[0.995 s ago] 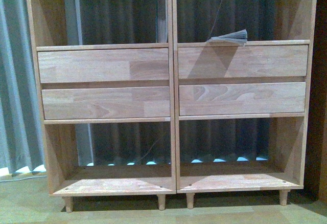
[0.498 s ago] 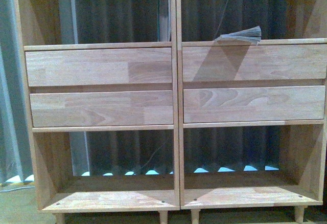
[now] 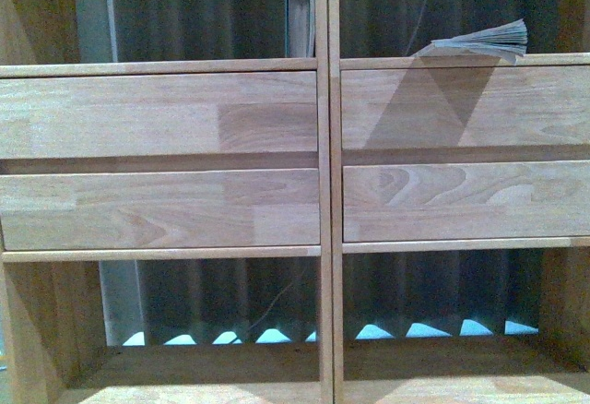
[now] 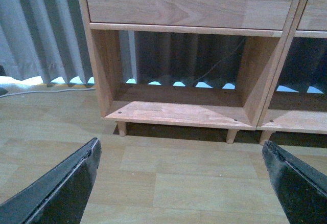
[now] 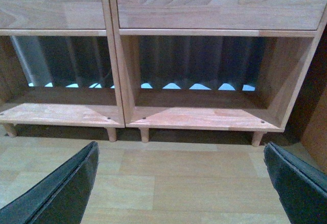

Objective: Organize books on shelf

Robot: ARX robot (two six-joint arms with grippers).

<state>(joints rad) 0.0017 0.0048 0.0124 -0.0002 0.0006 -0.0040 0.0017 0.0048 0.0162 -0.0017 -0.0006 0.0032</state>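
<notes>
book (image 3: 479,42) lies flat in the upper right compartment of the shelf (image 3: 166,113), pages fanned. we hold left gripper (image 4: 180,147) and right gripper (image 5: 180,146) spread wide and empty, low before the shelf, presumably ready to reach.

Facing me, a light-wood shelf (image 3: 157,113) stands on a wooden floor (image 4: 179,183). One book (image 3: 481,41) lies flat on its upper right board, pages fanned.

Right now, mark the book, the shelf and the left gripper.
book (image 3: 487,42), front view, on its fanned page edges.
shelf (image 3: 323,192), front view, on the centre upright.
left gripper (image 4: 180,150), left wrist view, midway between the open fingertips.
</notes>
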